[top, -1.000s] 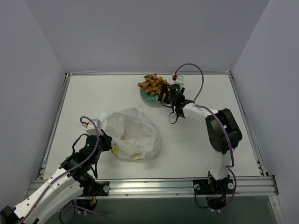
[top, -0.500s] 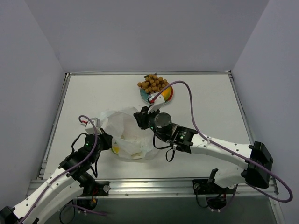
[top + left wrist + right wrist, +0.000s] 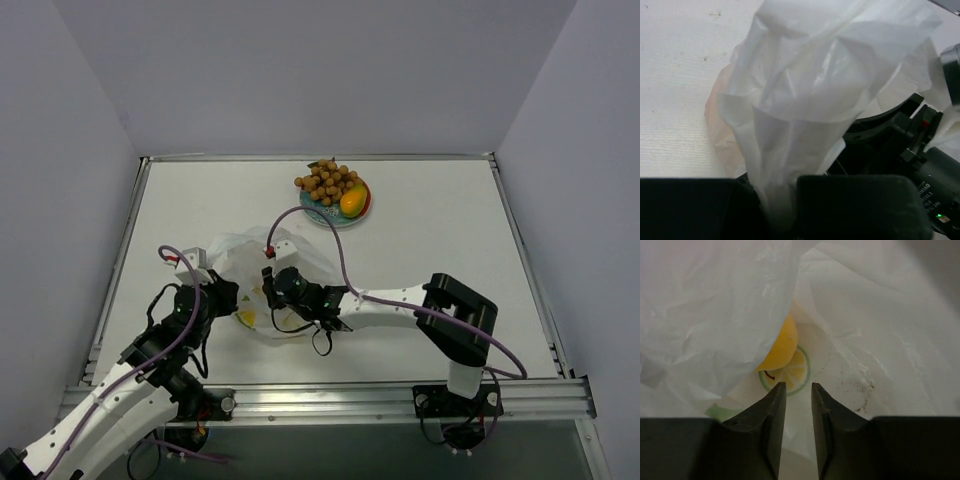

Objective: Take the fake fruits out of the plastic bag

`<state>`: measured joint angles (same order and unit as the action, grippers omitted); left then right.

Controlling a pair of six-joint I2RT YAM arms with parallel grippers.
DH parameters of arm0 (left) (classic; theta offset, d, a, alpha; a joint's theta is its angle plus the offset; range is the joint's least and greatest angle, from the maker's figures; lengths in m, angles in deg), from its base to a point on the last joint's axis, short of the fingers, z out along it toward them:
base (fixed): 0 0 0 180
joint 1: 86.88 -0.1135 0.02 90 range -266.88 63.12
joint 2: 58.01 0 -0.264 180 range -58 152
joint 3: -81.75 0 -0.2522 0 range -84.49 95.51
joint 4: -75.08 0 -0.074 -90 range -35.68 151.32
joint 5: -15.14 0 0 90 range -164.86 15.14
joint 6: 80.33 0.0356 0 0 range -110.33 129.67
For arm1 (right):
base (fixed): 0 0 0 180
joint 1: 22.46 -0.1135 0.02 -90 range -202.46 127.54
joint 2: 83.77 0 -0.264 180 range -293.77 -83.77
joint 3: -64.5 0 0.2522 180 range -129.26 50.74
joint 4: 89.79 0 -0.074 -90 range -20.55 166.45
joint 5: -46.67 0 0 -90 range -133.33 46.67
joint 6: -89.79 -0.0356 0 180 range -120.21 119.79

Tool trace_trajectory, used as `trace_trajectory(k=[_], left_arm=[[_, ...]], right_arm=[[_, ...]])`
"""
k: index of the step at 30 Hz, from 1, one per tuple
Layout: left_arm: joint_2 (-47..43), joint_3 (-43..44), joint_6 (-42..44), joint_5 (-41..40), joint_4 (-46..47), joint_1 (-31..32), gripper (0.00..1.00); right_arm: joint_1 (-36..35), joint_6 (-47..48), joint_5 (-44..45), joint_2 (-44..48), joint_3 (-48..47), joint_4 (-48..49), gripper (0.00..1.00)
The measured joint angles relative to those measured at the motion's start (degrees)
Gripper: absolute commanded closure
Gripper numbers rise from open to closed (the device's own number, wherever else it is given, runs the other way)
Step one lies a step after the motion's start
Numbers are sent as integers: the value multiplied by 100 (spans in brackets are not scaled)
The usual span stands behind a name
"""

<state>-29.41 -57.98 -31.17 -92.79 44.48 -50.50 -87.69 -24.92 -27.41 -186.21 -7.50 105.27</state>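
Bag (image 3: 235,262): we see translucent white, printed with a green-ringed yellow slice.
Round fruit (image 3: 781,345): we see yellow-orange.
Bunch (image 3: 325,182): tan-brown balls.
Mango (image 3: 352,201): yellow-orange.
Plate (image 3: 326,221): red, teal-patterned.

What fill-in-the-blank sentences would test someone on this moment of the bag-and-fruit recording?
1. The left gripper is shut on a fold of the ____.
2. The bunch of brown balls and the mango lie on the ____.
3. The right gripper is inside the bag, its jaws slightly apart and gripping ____.
Missing words: bag; plate; nothing.
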Motion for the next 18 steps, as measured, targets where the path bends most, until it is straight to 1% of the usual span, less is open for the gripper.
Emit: trace_trajectory(k=[1, 3, 4, 7, 9, 10, 11, 13, 14, 16, 18], left_arm=[[26, 4, 2, 13, 37, 0, 98], [61, 4, 2, 33, 66, 0, 98], [63, 4, 2, 42, 66, 0, 98], [-26, 4, 0, 15, 52, 0, 98], [-120, -2, -2, -74, 26, 0, 90], [-146, -17, -9, -140, 20, 0, 85], [-157, -28, -24, -199, 0, 0, 77], [-74, -42, -26, -269, 9, -2, 71], [39, -42, -4, -273, 44, -2, 64], [385, -2, 101, -234, 131, -2, 63], [931, 225, 221, -133, 144, -2, 62]], right_arm=[[28, -46, -9, -136, -31, 96, 68], [83, -164, -55, -308, -59, 315, 60], [118, -240, -98, -361, -59, 468, 51], [227, -505, -188, -494, -59, 1005, 42], [260, -640, -208, -573, -59, 1290, 42], [275, -697, -208, -614, -59, 1403, 43], [291, -741, -214, -645, -52, 1475, 44], [302, -835, -234, -673, 39, 1637, 48], [315, -868, -256, -671, 149, 1731, 49], [358, -903, -341, -662, 407, 1902, 50], [422, -940, -439, -562, 798, 1967, 50]])
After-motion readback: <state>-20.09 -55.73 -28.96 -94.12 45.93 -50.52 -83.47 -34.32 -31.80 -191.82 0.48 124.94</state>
